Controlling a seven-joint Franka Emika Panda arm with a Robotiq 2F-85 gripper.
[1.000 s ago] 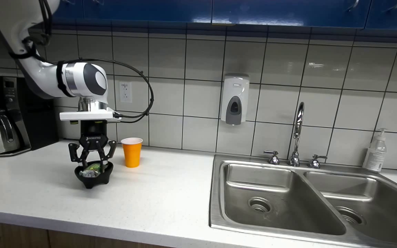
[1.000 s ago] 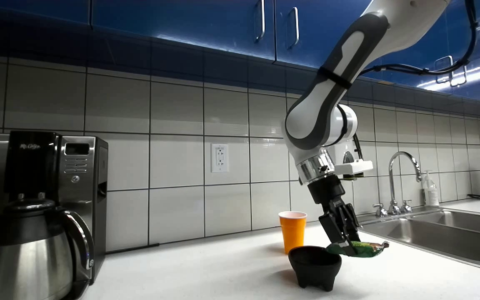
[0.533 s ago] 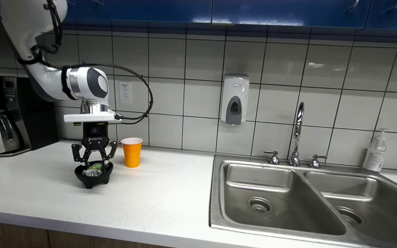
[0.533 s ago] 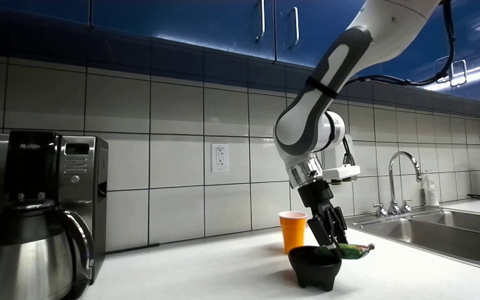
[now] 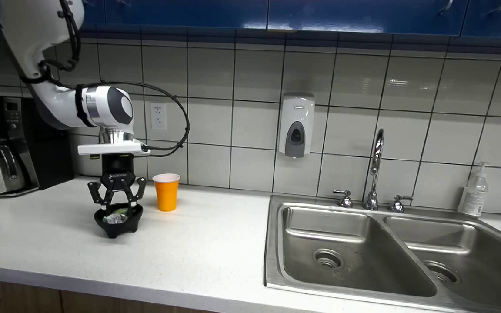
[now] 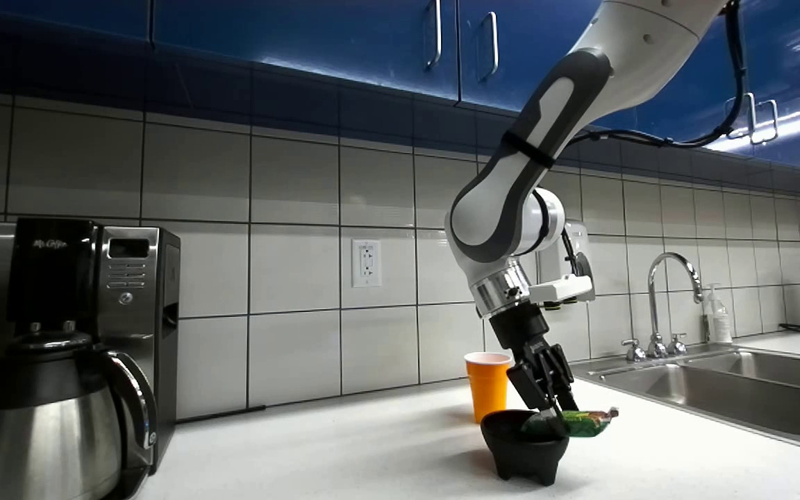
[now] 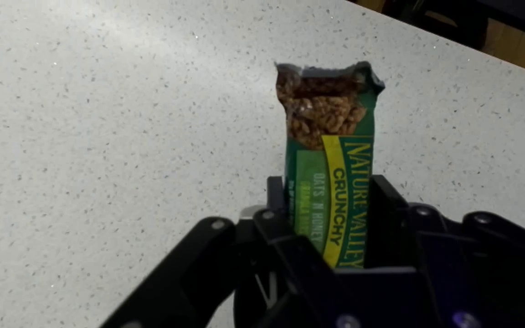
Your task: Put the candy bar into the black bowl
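My gripper (image 5: 119, 210) is opening around the candy bar, with one finger on each long side, as the wrist view shows. The candy bar (image 7: 328, 132) has a green, yellow and brown wrapper and points away from the gripper. The black bowl (image 6: 526, 455) stands upright on the counter on short feet. In an exterior view, one end of the bar (image 6: 589, 422) sticks out past the bowl's rim and the other end overlaps the opening. In an exterior view, the bar (image 5: 113, 218) shows within the outline of the bowl (image 5: 118, 229). I cannot make out the bowl in the wrist view.
An orange cup (image 6: 487, 389) stands close behind the bowl and gripper, and also shows in an exterior view (image 5: 166, 193). A coffee machine (image 6: 139, 292) with a steel carafe (image 6: 46, 430) stands at one end. A double sink (image 5: 355, 248) is set into the counter (image 5: 198, 252).
My gripper and the candy bar have moved toward the bowl, and one end of the bar overlaps its opening more. The bowl and cup have not moved. The gripper has opened a little.
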